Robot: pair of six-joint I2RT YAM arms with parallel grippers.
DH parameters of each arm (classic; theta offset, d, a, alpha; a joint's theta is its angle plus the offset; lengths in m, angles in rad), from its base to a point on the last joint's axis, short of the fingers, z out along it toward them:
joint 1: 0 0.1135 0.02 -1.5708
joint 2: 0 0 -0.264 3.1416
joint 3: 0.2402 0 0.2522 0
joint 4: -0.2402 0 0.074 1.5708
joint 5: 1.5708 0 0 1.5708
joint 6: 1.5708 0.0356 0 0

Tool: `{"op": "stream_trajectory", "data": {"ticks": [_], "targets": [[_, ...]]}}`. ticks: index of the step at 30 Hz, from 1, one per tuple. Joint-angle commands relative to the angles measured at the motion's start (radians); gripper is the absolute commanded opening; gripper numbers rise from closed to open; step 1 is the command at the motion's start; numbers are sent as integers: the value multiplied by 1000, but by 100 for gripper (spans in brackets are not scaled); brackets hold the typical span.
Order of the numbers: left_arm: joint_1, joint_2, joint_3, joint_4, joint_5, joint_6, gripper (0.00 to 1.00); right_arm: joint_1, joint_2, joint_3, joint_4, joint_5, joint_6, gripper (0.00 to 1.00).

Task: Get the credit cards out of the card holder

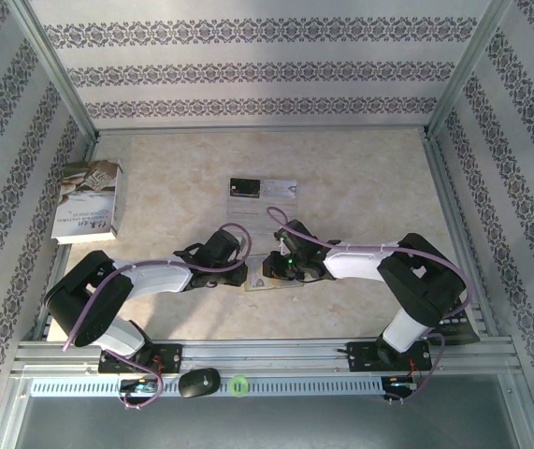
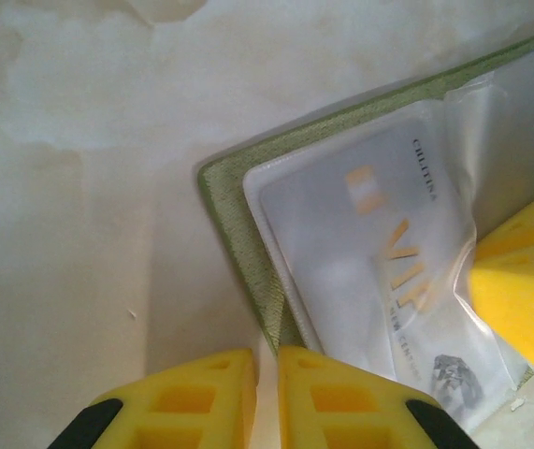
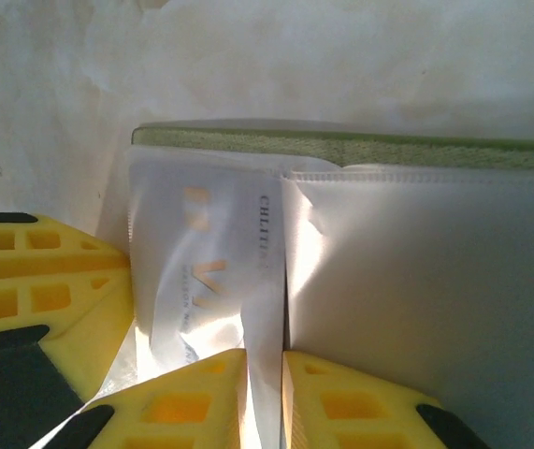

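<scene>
1 black card (image 1: 244,190) is lying out, upper centre; 1 silvery card (image 2: 341,243) is sitting in the card holder (image 2: 234,234), left gripper (image 2: 267,360) and right gripper (image 3: 265,360) pinching its edges.

Card (image 2: 369,243) in card holder (image 2: 238,253), second card (image 1: 245,190) behind it, book (image 1: 89,201) far left.

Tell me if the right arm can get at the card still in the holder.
Probably yes: the right pincer pinches the clear pocket at the card's edge; the left pincer holds the card holder's rim, off the card.
</scene>
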Motion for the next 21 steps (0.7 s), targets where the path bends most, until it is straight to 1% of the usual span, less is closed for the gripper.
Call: {"op": "stream_trajectory", "data": {"ticks": [1, 4, 6, 9, 12, 14, 17, 21], "targets": [[1, 81, -14, 52, 34, 4, 17, -2, 44, -25, 24, 0, 18, 19], [4, 54, -10, 6, 4, 11, 16, -7, 25, -35, 11, 24, 18, 20], [10, -13, -23, -29, -33, 26, 18, -8, -2, -36, -18, 51, -2, 21], [19, -107, -28, -78, -46, 48, 21, -6, -25, -33, -39, 67, -23, 21], [9, -137, -17, -81, -23, 43, 29, 2, -15, -29, -33, 69, -19, 21], [-27, -125, 2, -69, -43, 39, 34, 12, -12, -31, -25, 87, -12, 20], [-96, -88, 48, -83, -124, 50, 38, 23, -34, -51, 3, 114, 1, 20], [-150, -42, 77, -94, -211, 58, 40, 24, -95, -79, 9, 149, -5, 20]]}}
